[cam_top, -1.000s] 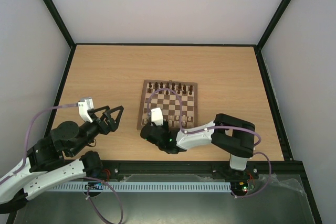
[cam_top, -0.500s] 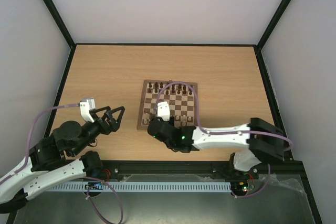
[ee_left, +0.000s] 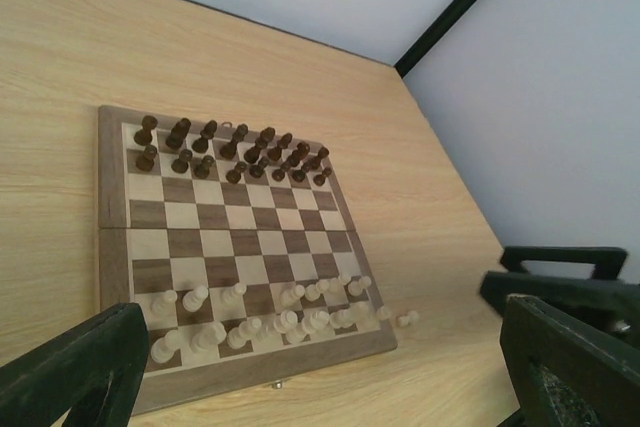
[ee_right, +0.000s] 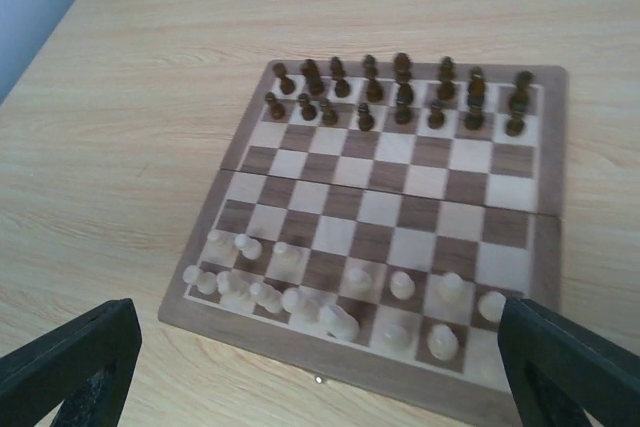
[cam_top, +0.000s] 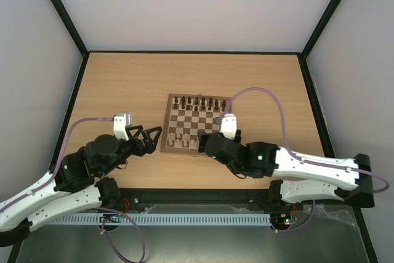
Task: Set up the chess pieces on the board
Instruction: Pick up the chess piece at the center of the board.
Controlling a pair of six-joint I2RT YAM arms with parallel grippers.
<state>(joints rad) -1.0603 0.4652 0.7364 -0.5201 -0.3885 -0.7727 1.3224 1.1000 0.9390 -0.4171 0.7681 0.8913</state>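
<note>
The board point(cam_top: 198, 124) lies mid-table. Dark chess pieces point(ee_right: 400, 92) fill its two far rows. Pale chess pieces point(ee_right: 330, 297) stand in the two near rows, upright and spaced out on their squares. One pale piece point(ee_left: 407, 319) lies on the table just off the board's near right corner. My right gripper point(cam_top: 207, 146) hovers over the board's near edge, open, with nothing between its fingers point(ee_right: 70, 372). My left gripper point(cam_top: 155, 138) is open and empty beside the board's left edge, its fingers point(ee_left: 75, 367) framing the board.
The wooden table point(cam_top: 123, 84) is enclosed by black frame posts point(cam_top: 61, 10) and pale walls. The right arm point(cam_top: 308, 164) stretches along the near edge from the right. Its dark gripper point(ee_left: 560, 282) shows at the right of the left wrist view.
My right gripper has opened, and its arm has moved right along the board's near edge. The left gripper, still open, has moved right up to the board's left edge.
</note>
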